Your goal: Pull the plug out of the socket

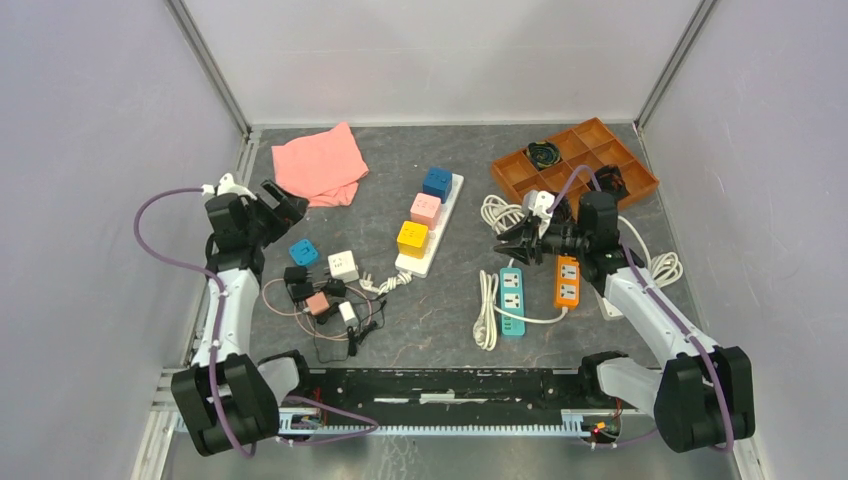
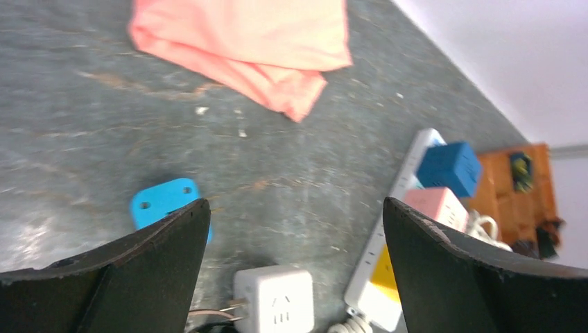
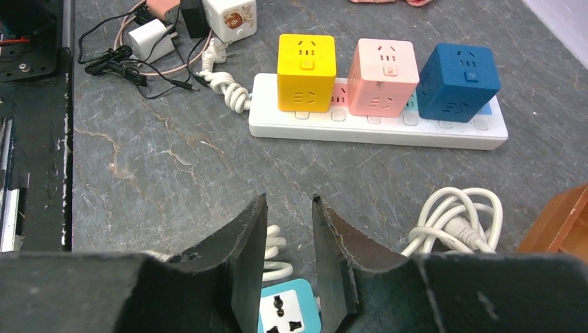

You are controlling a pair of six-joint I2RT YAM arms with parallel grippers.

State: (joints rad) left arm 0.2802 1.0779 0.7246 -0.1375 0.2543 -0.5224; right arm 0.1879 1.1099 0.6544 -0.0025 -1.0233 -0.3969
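The socket, a long white power strip (image 1: 452,192), lies mid-table with three cube plugs seated in it: yellow (image 1: 412,238), pink (image 1: 426,208) and blue (image 1: 437,182). The right wrist view shows the strip (image 3: 374,132) with the yellow (image 3: 306,62), pink (image 3: 382,67) and blue (image 3: 457,73) cubes upright in a row. My left gripper (image 1: 287,200) is wide open and empty to the strip's left, above bare table (image 2: 296,202). My right gripper (image 1: 503,245) hovers to the strip's right, jaws a narrow gap apart and empty (image 3: 289,198).
A pink cloth (image 1: 320,165) lies at the back left. An orange tray (image 1: 575,160) stands at the back right. A teal strip (image 1: 512,300) and an orange strip (image 1: 567,282) lie under my right arm. Loose blue (image 1: 303,252) and white (image 1: 343,265) adapters and chargers (image 1: 320,300) lie front left.
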